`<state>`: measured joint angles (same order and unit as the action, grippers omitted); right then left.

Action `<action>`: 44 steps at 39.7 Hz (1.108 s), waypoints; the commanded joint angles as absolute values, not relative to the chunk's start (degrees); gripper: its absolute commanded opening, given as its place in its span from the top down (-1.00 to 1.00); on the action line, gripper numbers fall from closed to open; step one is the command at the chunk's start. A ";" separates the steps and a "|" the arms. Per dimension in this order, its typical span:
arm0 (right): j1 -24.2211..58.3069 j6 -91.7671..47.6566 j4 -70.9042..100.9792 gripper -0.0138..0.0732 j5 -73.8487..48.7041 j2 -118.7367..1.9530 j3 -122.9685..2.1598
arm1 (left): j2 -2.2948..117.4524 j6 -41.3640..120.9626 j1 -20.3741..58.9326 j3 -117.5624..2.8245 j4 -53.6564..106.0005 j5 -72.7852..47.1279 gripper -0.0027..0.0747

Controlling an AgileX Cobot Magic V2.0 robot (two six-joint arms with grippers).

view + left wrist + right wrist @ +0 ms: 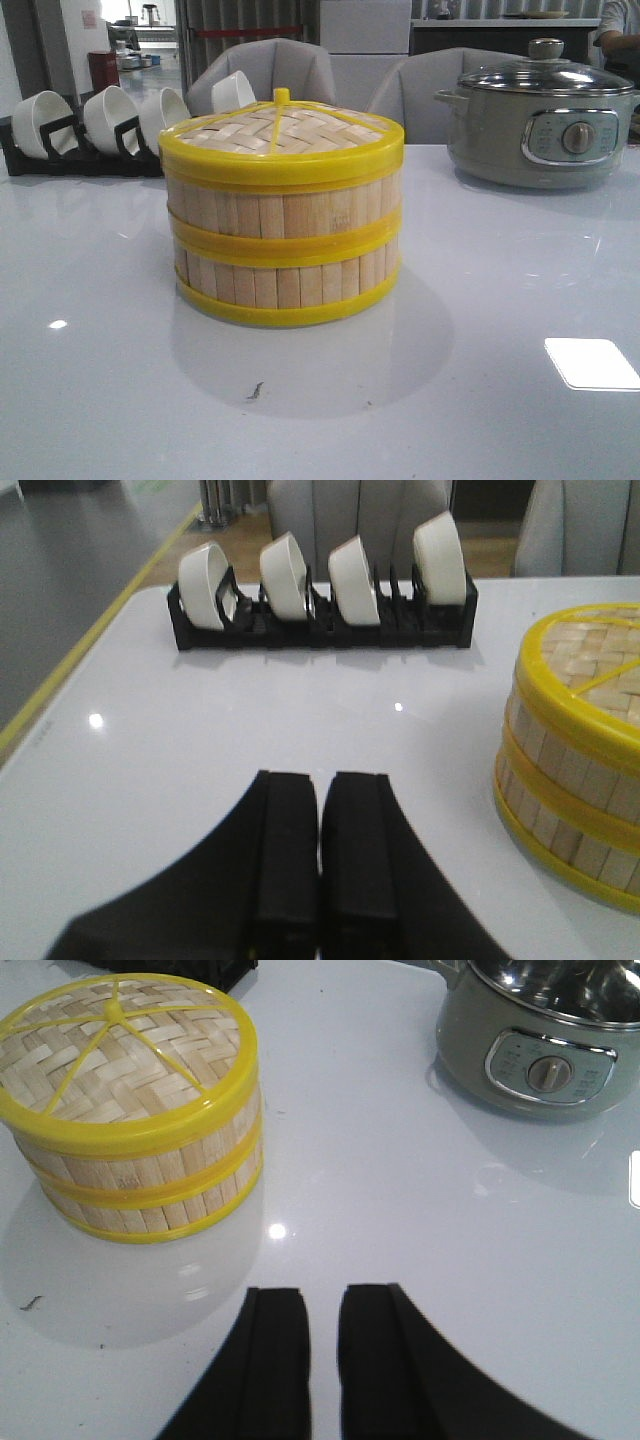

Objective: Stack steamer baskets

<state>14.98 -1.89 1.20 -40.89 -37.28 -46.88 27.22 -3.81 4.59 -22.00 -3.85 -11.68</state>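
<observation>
The two steamer baskets stand stacked in the middle of the white table: the upper basket point(285, 208) sits squarely on the lower basket point(285, 285). The woven lid point(285, 130) with its yellow knob lies on top. The stack also shows in the left wrist view point(575, 780) and in the right wrist view point(150, 1175). My left gripper point(320, 780) is shut and empty, over bare table to the left of the stack. My right gripper point(322, 1295) is empty with its fingers a narrow gap apart, over bare table to the right of the stack. Neither gripper shows in the front view.
A grey electric pot point(545, 125) with a glass lid stands at the back right. A black rack point(320, 625) holding several white bowls stands at the back left. Grey chairs stand behind the table's far edge.
</observation>
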 commanded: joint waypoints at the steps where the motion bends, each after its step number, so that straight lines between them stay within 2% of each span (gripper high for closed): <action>1: 14.63 -2.17 0.78 0.17 -36.84 -37.02 -48.52 | 22.17 -3.90 4.29 -20.45 -5.00 -4.75 0.71; 8: 14.63 -2.17 0.78 0.17 -36.84 -37.02 -48.52 | 12.68 -4.37 4.40 -12.66 -2.48 -2.34 0.71; 22: 14.63 -2.17 0.78 0.17 -36.84 -37.02 -48.52 | 1.04 -4.37 4.40 0.25 -1.38 4.89 0.71; 44: 14.63 -2.17 0.78 0.17 -36.84 -37.00 -48.52 | -1.05 -4.37 4.40 0.40 -4.36 1.30 0.71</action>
